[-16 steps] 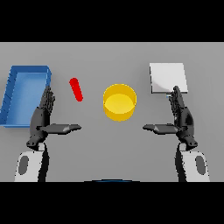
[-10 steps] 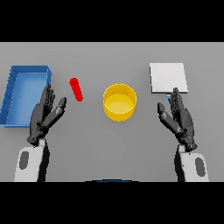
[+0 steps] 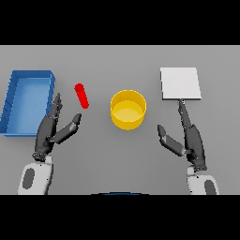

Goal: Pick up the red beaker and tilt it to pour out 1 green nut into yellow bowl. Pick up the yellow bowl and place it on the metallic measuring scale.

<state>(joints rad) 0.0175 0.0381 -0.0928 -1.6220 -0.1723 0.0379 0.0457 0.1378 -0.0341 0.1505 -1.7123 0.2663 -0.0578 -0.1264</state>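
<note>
Matte grey table (image 3: 120, 61), flat and smooth. The yellow bowl (image 3: 128, 109), round with a glossy wall, sat near centre. The red beaker (image 3: 82, 95), a slim rounded cylinder, lay at the bowl's 9 o'clock, apart from it. The metallic measuring scale (image 3: 180, 83), a flat pale square plate, was at the bowl's 2 o'clock. A blue rectangular tray (image 3: 11, 101) with raised walls sat far at 9. The left hand (image 3: 51, 132), at the bowl's 8 o'clock, had straight spread fingers and held nothing; the right hand (image 3: 186, 139), at 4 o'clock, was likewise spread and empty, fingertips just below the scale.

Grey table (image 3: 120, 61): tray (image 3: 14, 101), beaker (image 3: 82, 95), bowl (image 3: 128, 109), scale (image 3: 180, 83).
</note>
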